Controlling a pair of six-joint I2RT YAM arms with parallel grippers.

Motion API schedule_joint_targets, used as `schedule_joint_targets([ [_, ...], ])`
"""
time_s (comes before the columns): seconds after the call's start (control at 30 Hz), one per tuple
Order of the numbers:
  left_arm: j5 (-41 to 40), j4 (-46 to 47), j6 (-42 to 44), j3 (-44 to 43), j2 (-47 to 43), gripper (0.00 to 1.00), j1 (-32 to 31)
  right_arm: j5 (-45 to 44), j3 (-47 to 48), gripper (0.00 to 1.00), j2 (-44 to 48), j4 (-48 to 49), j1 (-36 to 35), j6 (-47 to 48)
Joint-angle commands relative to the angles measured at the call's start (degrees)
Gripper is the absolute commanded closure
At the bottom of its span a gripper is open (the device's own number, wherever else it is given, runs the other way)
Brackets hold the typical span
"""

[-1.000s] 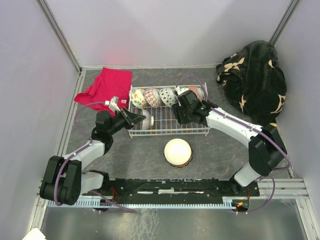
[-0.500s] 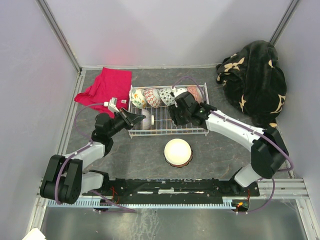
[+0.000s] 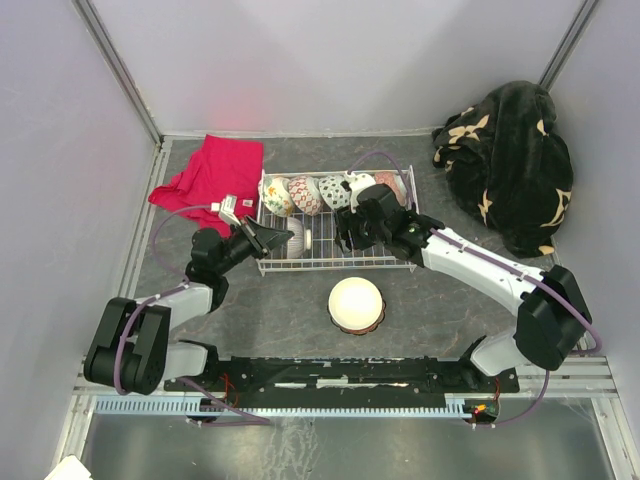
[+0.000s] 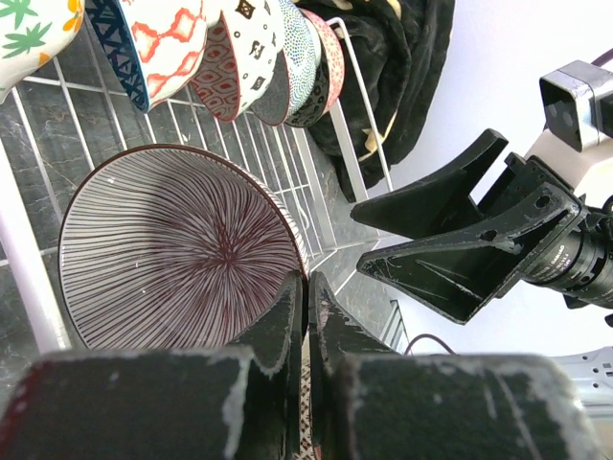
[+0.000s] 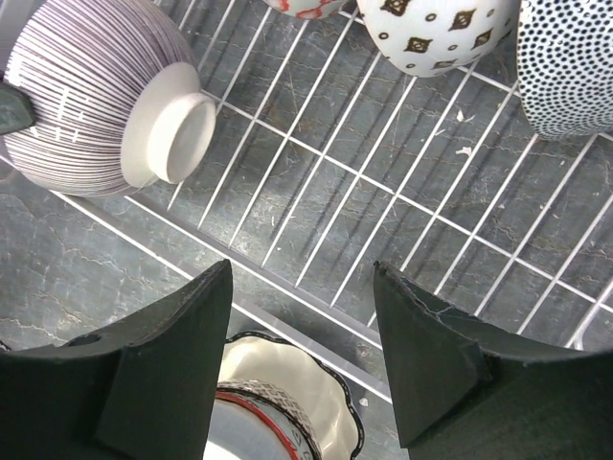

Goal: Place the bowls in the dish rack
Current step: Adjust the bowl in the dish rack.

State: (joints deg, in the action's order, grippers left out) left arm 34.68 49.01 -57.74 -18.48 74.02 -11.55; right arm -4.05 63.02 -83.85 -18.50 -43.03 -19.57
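The white wire dish rack (image 3: 336,266) holds a row of several patterned bowls (image 3: 333,192) on edge along its far side. A striped bowl (image 3: 293,238) stands on edge at the rack's near left, and my left gripper (image 3: 277,238) is shut on its rim. In the left wrist view that gripper (image 4: 307,284) pinches the rim of the striped bowl (image 4: 172,249). My right gripper (image 3: 352,232) hangs open over the rack's near rail (image 5: 287,299), empty (image 5: 302,270), right of the striped bowl (image 5: 91,91). A cream bowl (image 3: 356,303) stands upright on the table before the rack.
A red cloth (image 3: 210,172) lies left of the rack's far end. A black blanket with pale flowers (image 3: 510,160) is heaped in the far right corner. Grey walls close in the table on three sides.
My right gripper has moved left and up, still open. The left gripper keeps its hold on the striped bowl, which has barely shifted.
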Motion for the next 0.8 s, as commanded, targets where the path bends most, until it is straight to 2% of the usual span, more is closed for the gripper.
schedule_joint_targets([
  [0.0, -2.0, -12.7, 1.5, 2.6, 5.3, 0.97, 0.7, 2.1, 0.2, 0.31, 1.7, 3.7, -0.1, -0.5],
  [0.4, -7.9, -26.5, 9.6, -0.9, 4.9, 0.97, 0.7, 8.7, 0.4, 0.31, 0.2, 6.2, -0.2, -1.9],
  [0.77, -8.9, -25.9, 10.7, -0.8, 8.9, 0.97, 0.7, 8.3, 0.5, 0.32, -0.3, 5.9, -0.2, -2.1],
])
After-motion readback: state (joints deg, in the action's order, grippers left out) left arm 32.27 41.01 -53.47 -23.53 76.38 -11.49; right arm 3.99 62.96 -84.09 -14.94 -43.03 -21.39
